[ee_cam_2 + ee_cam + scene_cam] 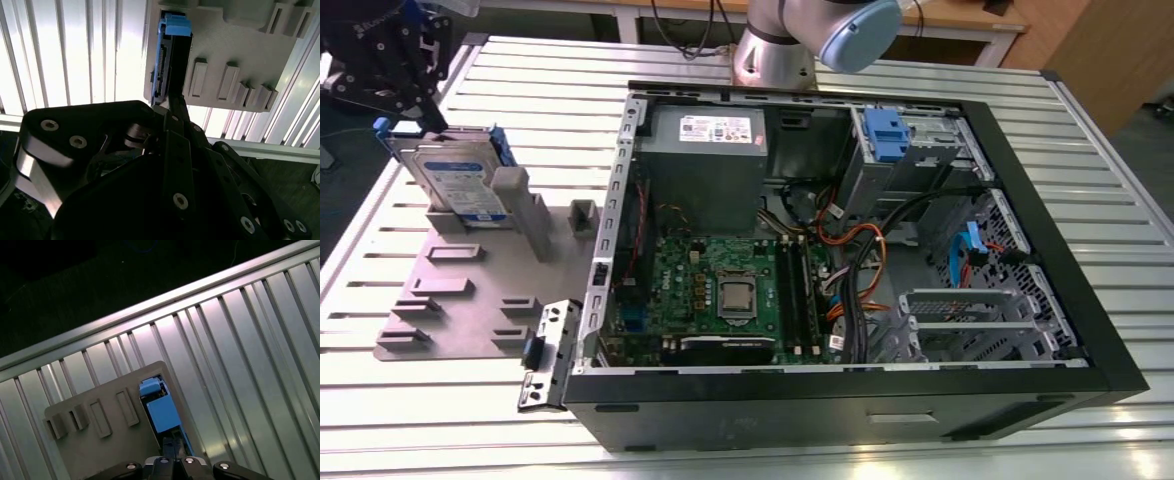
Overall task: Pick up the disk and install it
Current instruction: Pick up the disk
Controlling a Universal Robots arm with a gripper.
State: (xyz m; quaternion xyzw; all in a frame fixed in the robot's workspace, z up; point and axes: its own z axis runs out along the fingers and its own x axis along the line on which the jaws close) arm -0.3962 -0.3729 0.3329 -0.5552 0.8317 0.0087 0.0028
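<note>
No legible text except "DELL" on the green motherboard. White-and-blue label [460, 192] on the disk [447, 160], upper left of exterior view: print too small. White sticker [718, 128] on grey box [707, 180], upper centre: equally unreadable.

Bare ribbed metal table [440, 420] around the grey plastic fixture plate [467, 300]. Orange and black cables [854, 240] crowd the black computer case [1081, 300].
</note>
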